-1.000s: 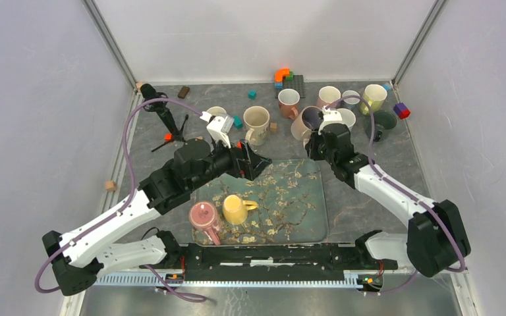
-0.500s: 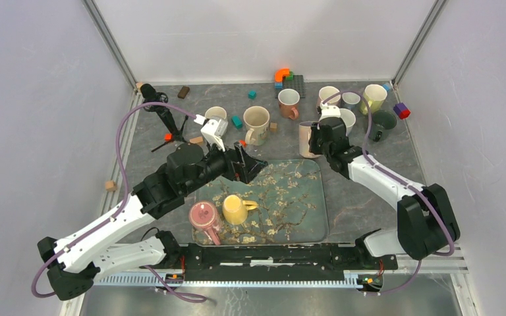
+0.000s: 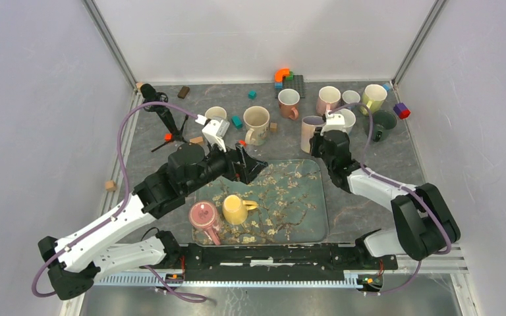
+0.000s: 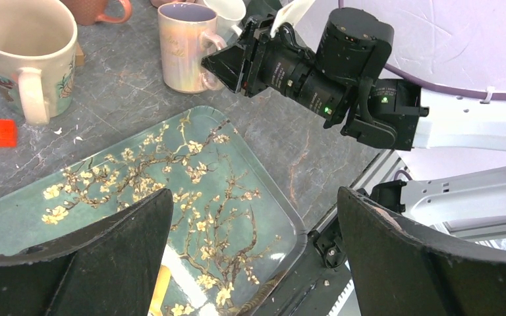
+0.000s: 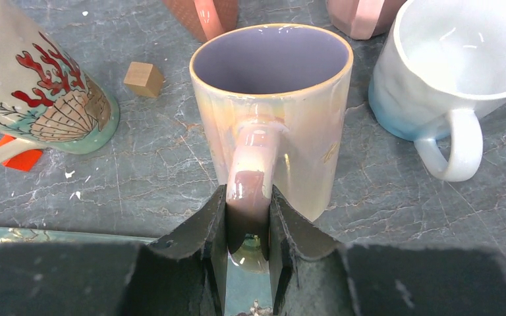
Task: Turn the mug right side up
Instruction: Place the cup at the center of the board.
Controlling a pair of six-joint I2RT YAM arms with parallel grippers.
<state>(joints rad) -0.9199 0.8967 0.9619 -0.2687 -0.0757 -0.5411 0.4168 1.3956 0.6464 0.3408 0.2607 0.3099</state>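
The mug (image 3: 310, 132) is pearly cream with a lilac inside. It is held almost upright, mouth up, over the grey table just behind the tray's far right corner. In the right wrist view the mug (image 5: 270, 99) fills the centre, its handle facing the camera. My right gripper (image 5: 248, 197) is shut on that handle, one finger on each side. From above, the right gripper (image 3: 320, 141) sits right beside the mug. My left gripper (image 4: 253, 217) is open with nothing between its fingers. It hangs over the flowered tray (image 4: 204, 184), well left of the mug (image 4: 183, 46).
A yellow mug (image 3: 236, 209) and a pink cup (image 3: 203, 215) rest on the tray (image 3: 306, 197). A shell-patterned mug (image 5: 39, 85), a wooden cube (image 5: 143, 79) and a white mug (image 5: 448, 66) crowd the held mug. Several more mugs and blocks line the back. A small tripod (image 3: 165, 118) stands back left.
The right gripper has turned the mug a little and shifted it slightly. The left arm shifted a little left early on, then held still.
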